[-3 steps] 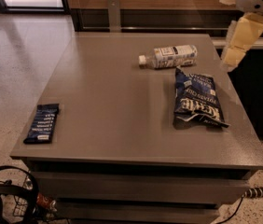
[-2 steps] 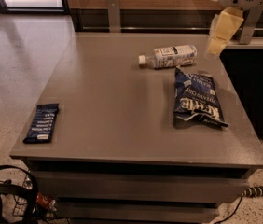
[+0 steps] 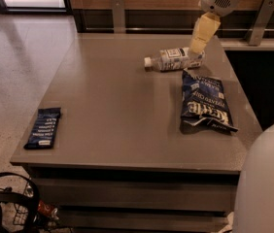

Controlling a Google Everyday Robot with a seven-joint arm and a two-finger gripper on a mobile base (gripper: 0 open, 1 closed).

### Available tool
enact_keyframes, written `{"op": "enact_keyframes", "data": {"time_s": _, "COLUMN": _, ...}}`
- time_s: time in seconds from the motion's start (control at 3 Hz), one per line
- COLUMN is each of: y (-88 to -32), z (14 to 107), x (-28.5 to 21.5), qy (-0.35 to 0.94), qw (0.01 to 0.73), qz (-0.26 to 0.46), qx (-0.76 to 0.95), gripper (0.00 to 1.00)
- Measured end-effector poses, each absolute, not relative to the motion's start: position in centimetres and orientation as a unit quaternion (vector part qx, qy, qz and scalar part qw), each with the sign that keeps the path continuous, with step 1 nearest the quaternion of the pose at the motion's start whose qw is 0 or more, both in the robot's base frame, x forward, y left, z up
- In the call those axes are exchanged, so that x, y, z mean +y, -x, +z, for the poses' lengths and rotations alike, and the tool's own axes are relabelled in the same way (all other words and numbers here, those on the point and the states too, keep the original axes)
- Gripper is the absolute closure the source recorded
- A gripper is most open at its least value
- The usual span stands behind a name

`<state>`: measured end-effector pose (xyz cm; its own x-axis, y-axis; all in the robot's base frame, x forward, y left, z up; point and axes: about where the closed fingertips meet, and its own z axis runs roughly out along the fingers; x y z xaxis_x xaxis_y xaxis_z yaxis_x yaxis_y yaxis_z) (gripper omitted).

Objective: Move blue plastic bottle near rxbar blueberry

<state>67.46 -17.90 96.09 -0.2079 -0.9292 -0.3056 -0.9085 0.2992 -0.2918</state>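
Blue plastic bottle [image 3: 173, 59] lies on its side near the far right corner of the grey table [image 3: 117, 96], white cap pointing left. From it toward the front left corner runs a broad stretch of open tabletop. A crinkled dark blue chip bag [image 3: 202, 101] lies just in front of the bottle, along the right edge. The gripper [image 3: 196, 47] hangs at the bottle's base end — whether it is wide or closed cannot be told. The rxbar blueberry [image 3: 43, 127] lies flat by the front left corner — well apart from the bottle.
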Motion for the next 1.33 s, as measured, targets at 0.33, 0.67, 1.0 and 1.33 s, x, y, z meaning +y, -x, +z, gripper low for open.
{"op": "enact_keyframes", "data": {"time_s": 0.33, "y": -69.6, "z": 94.3, "x": -17.0, "qy": 0.572, "qw": 0.230, "qz": -0.011, "qx": 0.788, "gripper": 0.00}}
{"op": "enact_keyframes", "data": {"time_s": 0.67, "y": -70.6, "z": 93.6, "x": -16.8, "qy": 0.556, "qw": 0.258, "qz": -0.012, "qx": 0.790, "gripper": 0.00}}
{"op": "enact_keyframes", "data": {"time_s": 1.0, "y": -71.6, "z": 93.2, "x": -16.2, "qy": 0.554, "qw": 0.272, "qz": -0.015, "qx": 0.786, "gripper": 0.00}}
{"op": "enact_keyframes", "data": {"time_s": 1.33, "y": -71.6, "z": 93.1, "x": -16.2, "qy": 0.555, "qw": 0.272, "qz": -0.015, "qx": 0.786, "gripper": 0.00}}
